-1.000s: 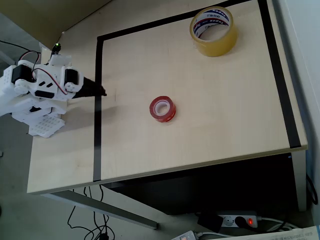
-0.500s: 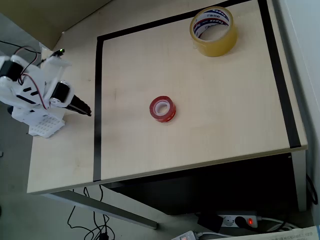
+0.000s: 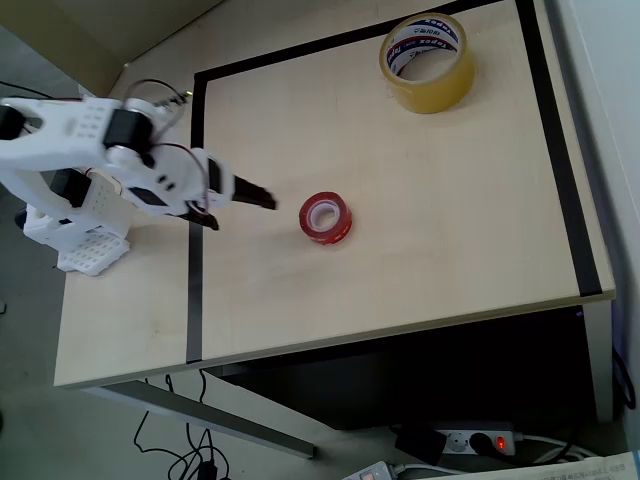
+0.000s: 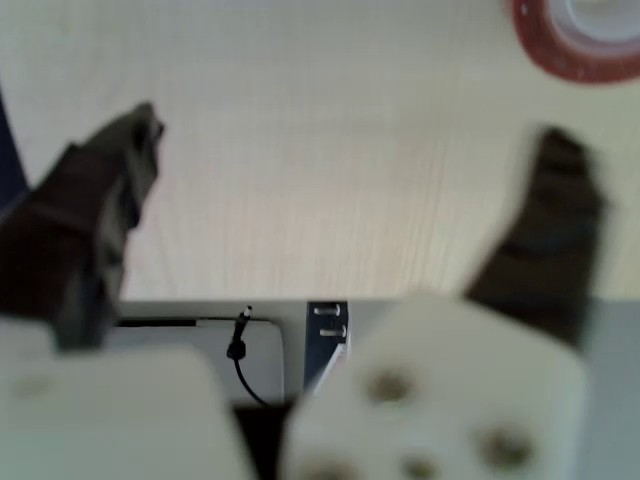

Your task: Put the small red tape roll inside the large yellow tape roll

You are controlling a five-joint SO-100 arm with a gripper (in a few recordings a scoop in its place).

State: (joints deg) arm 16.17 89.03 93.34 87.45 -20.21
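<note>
Overhead view first: your white arm's dark end effector (image 3: 240, 205) sits just left of the small bright red tape roll with the pale core (image 3: 325, 218), close but not touching. That roll lies flat mid-tabletop, inside the black tape border (image 3: 195, 200). The big translucent amber-yellow tape roll with the printed white core (image 3: 427, 61) is well apart, up near the far corner of the pale wood tabletop (image 3: 430, 230). So even a clean grab leaves you a long carry, and a weak pinch on a smooth ring could slip on the way.

Wrist view: the two dark fingers (image 4: 95, 225) are spread wide with bare wood between them, nothing held. The red roll (image 4: 580, 40) is off in the top right corner, not centred in the gap. That's the main risk, I'd say. Push straight ahead and the right finger could clip the roll's edge and shove it, or ride up on top instead of straddling the wall. The picture is blurry too, so height is hard to judge.
</note>
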